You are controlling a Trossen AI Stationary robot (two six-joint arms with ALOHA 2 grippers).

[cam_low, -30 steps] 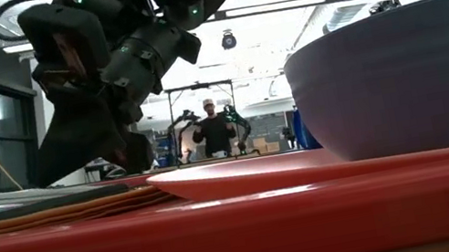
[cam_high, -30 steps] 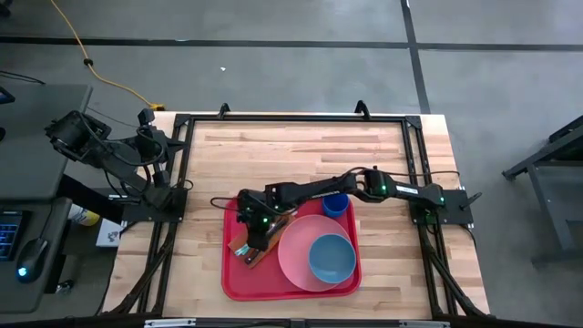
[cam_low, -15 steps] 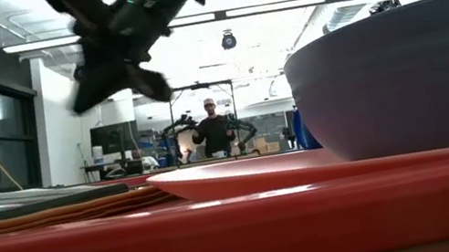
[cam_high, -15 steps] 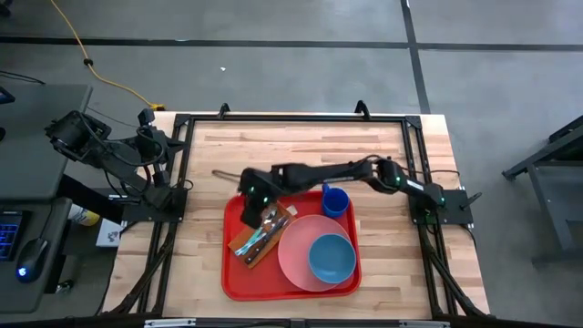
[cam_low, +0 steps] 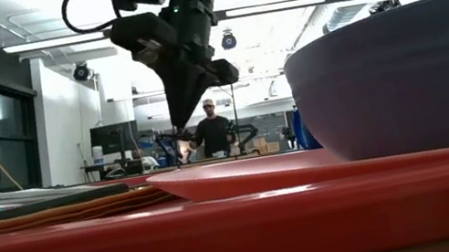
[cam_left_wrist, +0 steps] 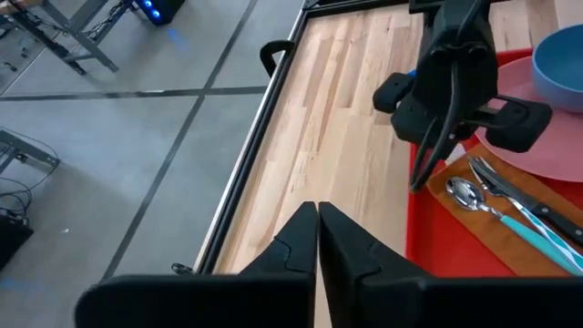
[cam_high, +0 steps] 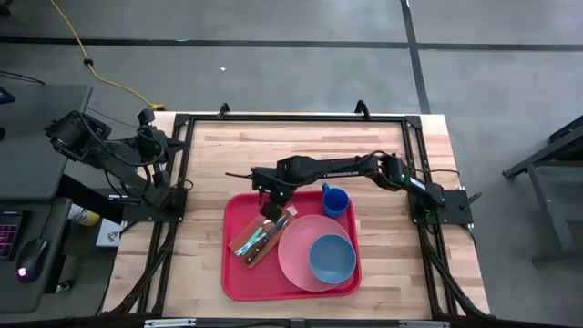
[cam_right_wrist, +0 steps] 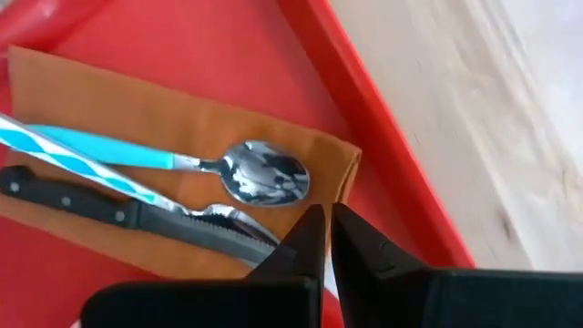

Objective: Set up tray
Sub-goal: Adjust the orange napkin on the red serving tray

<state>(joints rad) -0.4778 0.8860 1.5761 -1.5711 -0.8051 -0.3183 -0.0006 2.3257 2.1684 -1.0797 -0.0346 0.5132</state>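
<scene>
Right gripper [cam_high: 270, 193] has its jaws shut and empty, hanging just above the far left corner of the tray [cam_high: 239, 273]. Below them lie the spoon [cam_right_wrist: 264, 175] and knife [cam_right_wrist: 137, 217] on the napkin [cam_right_wrist: 73, 96]. My judgement: lift straight clear so the cutlery isn't nudged. Left gripper [cam_left_wrist: 316, 239], pressed nearly shut and empty, waits well off to the side.

One red tray [cam_high: 239, 273] on one wooden tabletop [cam_high: 301, 150]. Inside: one pink plate [cam_high: 293, 255], one blue bowl [cam_high: 332, 258], one blue cup [cam_high: 334, 200], one brown napkin [cam_high: 246, 251]. On the napkin: one spoon [cam_right_wrist: 260, 173], one black-handled knife [cam_right_wrist: 109, 211], plus one striped blue handle [cam_right_wrist: 73, 159], its head hidden. Two arms, two tools: left [cam_left_wrist: 317, 239], right [cam_right_wrist: 328, 239]. One person [cam_low: 212, 132] in the background.
</scene>
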